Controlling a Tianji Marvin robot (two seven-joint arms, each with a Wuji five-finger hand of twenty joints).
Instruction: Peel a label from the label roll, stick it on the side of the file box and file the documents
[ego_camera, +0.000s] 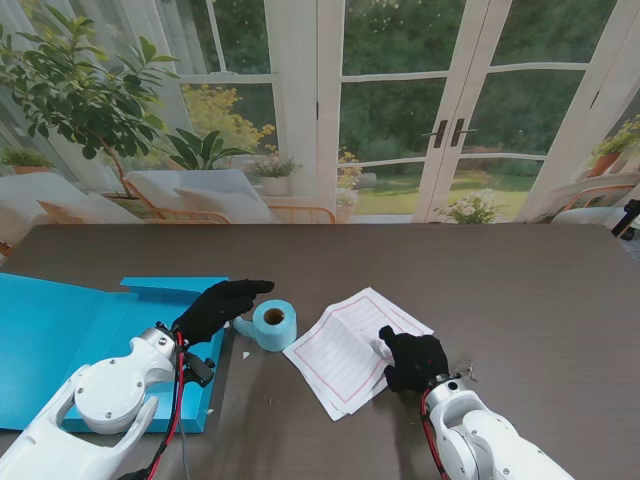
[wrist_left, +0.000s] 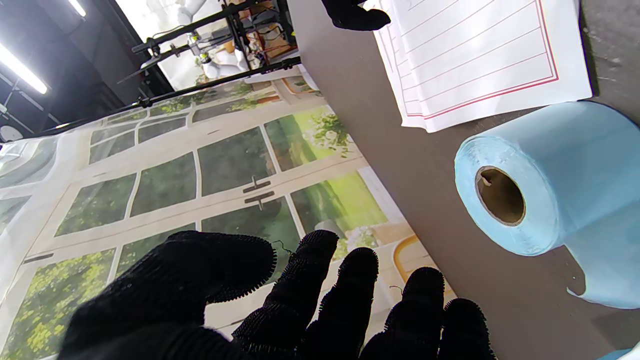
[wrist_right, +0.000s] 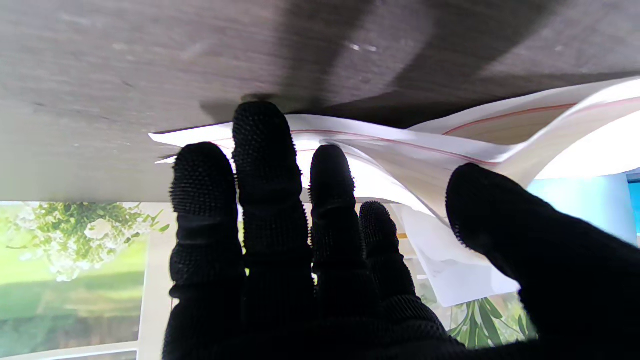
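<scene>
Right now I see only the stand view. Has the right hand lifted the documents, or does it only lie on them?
Observer: In the right wrist view the documents bow up off the table, between the thumb and the fingers of the right hand. I cannot confirm a firm pinch.
Operator: And the left hand, does it hold a label?
Observer: No. The left wrist view shows the left hand with its fingers apart, holding nothing and not touching the label roll.
</scene>
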